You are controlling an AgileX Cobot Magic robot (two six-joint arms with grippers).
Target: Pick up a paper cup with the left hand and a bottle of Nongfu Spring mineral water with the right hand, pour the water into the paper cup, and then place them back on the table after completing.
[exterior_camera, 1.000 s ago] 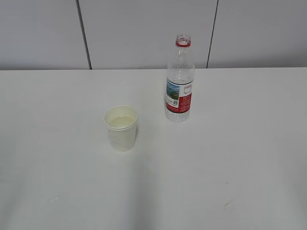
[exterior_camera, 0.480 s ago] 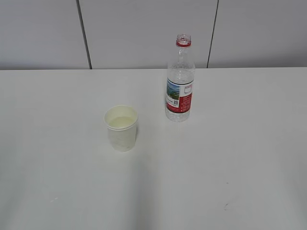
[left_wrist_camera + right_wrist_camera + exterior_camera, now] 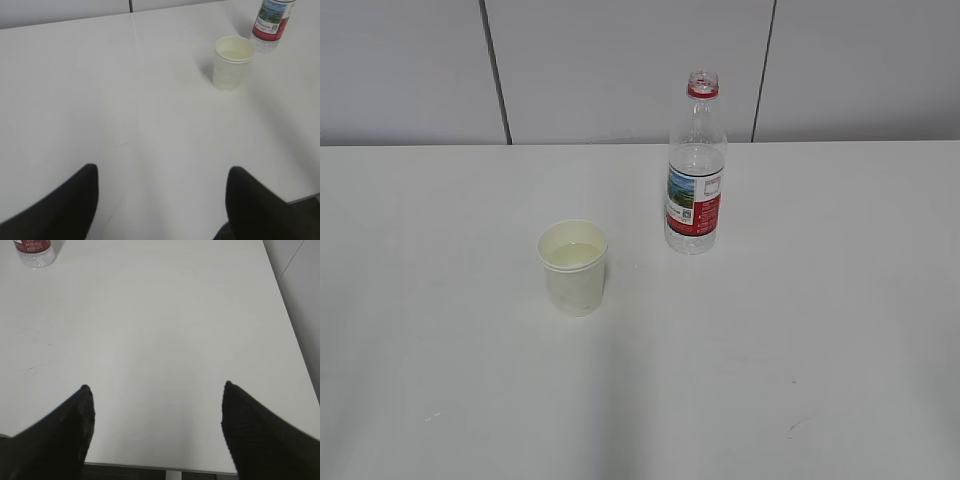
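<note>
A white paper cup point(image 3: 573, 267) stands upright on the white table point(image 3: 800, 330), with clear water point(image 3: 572, 256) in it. It also shows in the left wrist view point(image 3: 231, 63). The uncapped clear bottle with a red label point(image 3: 694, 170) stands upright behind and right of the cup; its lower part shows in the left wrist view point(image 3: 270, 25) and the right wrist view point(image 3: 34, 251). My left gripper point(image 3: 161, 172) is open and empty, well back from the cup. My right gripper point(image 3: 156, 390) is open and empty over the table's near edge, far from the bottle. Neither arm shows in the exterior view.
A grey panelled wall point(image 3: 620, 70) rises behind the table. The table's right edge point(image 3: 287, 320) and near edge point(image 3: 160, 467) show in the right wrist view. A few small dark marks point(image 3: 792, 427) lie on the tabletop.
</note>
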